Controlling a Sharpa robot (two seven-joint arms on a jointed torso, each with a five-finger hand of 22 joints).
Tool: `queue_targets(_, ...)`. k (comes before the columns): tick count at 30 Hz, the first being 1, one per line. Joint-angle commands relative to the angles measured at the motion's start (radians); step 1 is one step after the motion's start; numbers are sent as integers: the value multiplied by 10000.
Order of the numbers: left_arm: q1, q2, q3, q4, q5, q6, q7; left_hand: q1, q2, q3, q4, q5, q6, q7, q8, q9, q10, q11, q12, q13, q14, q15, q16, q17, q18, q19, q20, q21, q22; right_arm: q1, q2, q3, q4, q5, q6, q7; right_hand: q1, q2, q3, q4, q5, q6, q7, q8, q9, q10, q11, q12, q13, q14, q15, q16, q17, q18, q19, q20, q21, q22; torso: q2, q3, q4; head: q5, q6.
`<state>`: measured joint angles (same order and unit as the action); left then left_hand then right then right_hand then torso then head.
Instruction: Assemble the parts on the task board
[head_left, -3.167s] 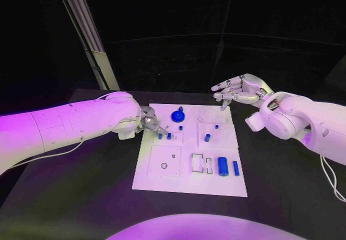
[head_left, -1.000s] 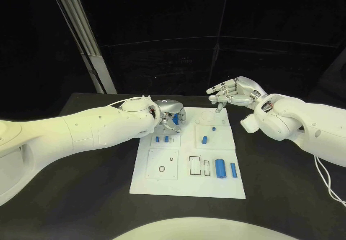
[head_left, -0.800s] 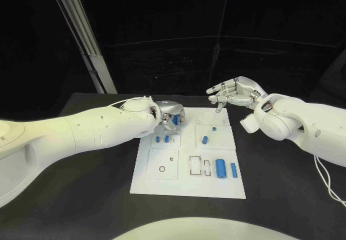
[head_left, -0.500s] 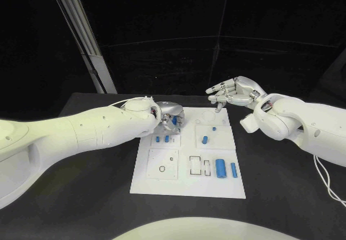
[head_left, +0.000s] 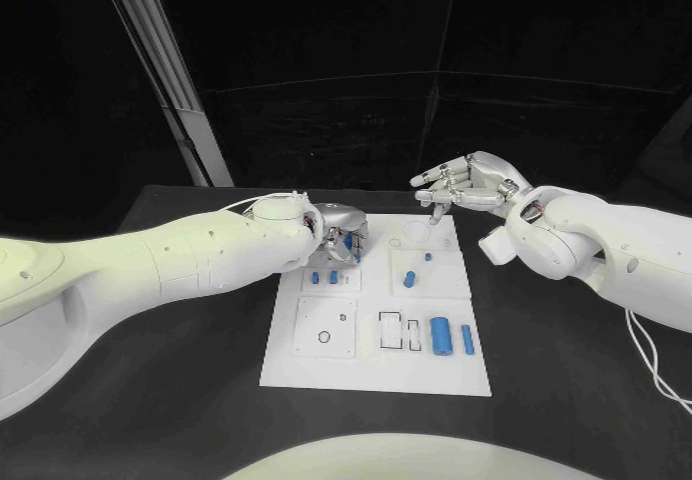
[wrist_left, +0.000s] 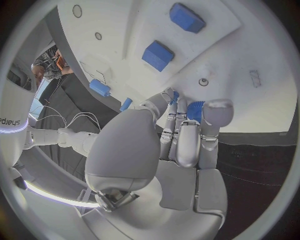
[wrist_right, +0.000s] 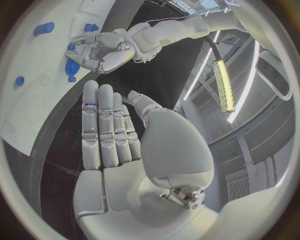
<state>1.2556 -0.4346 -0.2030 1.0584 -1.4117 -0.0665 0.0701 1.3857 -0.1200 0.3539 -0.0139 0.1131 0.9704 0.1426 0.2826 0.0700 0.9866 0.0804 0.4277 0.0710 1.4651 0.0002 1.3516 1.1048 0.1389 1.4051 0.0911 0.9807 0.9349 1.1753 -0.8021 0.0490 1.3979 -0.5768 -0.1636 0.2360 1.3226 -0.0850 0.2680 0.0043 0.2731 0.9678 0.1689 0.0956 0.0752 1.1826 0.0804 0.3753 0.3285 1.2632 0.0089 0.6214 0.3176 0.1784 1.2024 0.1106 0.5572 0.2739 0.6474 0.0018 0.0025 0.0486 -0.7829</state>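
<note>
Left robot hand (head_left: 340, 235) grasping a small blue part (wrist_left: 195, 110) over the far-left corner of the white task board (head_left: 361, 372) on the desk; right robot hand (head_left: 464, 182), released with fingers extended, hovering beyond its far edge.

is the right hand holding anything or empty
Empty. The right hand hangs open over the far edge of the task board, its fingers straight and together in the right wrist view, nothing in the palm.

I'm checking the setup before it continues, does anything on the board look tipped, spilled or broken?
Nothing stands out. The blue parts lie tidily on the task board; the left hand pinches one blue piece, the right hand hovers open.
</note>
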Motion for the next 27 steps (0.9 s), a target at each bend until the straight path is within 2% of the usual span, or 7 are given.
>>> queue_targets(1,-29,30,-17,-31,-78,352,-122,-14,101,116,-9,7,99,-23,-54,-12,103,-13,-67,-27,212,-89,37,-12,-68,72,-13,73,22,18,12,6,8,-1,75,104,10,65,47,-15,34,-62,1,35,8,-63,-14,60,11,-58,-9,44,9,21,-65,-31,-42,16,0,-1,-2,4,-7)
queue_targets(11,-50,54,-15,-7,-81,462,-115,166,351,869,-279,5,608,-97,-79,16,767,-146,-216,-31,227,-194,99,-28,-111,127,-91,372,367,18,23,6,4,-2,79,106,17,67,56,-21,36,-65,3,40,8,-70,-13,68,13,-67,-9,52,13,21,-70,-30,-40,20,-2,-7,10,-13,-19)
queue_targets(16,-55,13,-13,37,-82,244,-66,104,317,1199,-421,3,722,-73,-196,-3,955,-138,-431,-46,225,-201,112,-70,-128,135,-117,464,483,18,21,6,4,-2,78,107,23,68,64,-26,38,-68,4,43,8,-76,-11,74,15,-74,-8,59,17,22,-74,-30,-38,24,-8,-10,13,-19,-14)
queue_targets(22,-55,-210,9,292,-79,-334,59,-2,243,1441,-525,-4,792,-49,-316,-11,1074,-129,-640,-47,228,-184,136,-87,-152,149,-106,562,604,18,8,6,2,-2,74,111,21,74,66,-23,40,-68,5,44,8,-78,-10,76,15,-75,-8,61,18,22,-74,-29,-37,24,-20,-9,21,-26,9)
queue_targets(24,-53,-304,43,407,-74,-519,103,-36,220,1500,-553,-7,819,-49,-346,-11,1114,-129,-696,-45,229,-183,143,-91,-162,161,-105,616,665,18,7,6,1,-2,74,114,21,74,66,-23,40,-68,5,44,8,-78,-10,76,15,-75,-8,61,18,22,-74,-29,-37,24,-25,-7,22,-23,13)
queue_targets(27,-51,-449,190,598,-73,-740,152,-51,208,1529,-568,-8,833,-50,-360,-10,1132,-130,-723,-44,231,-183,148,-90,-169,170,-105,653,707,18,5,6,-5,-2,74,118,21,74,66,-23,40,-68,5,44,8,-78,-10,76,15,-75,-8,61,18,22,-74,-29,-37,24,-21,-8,27,-21,37)
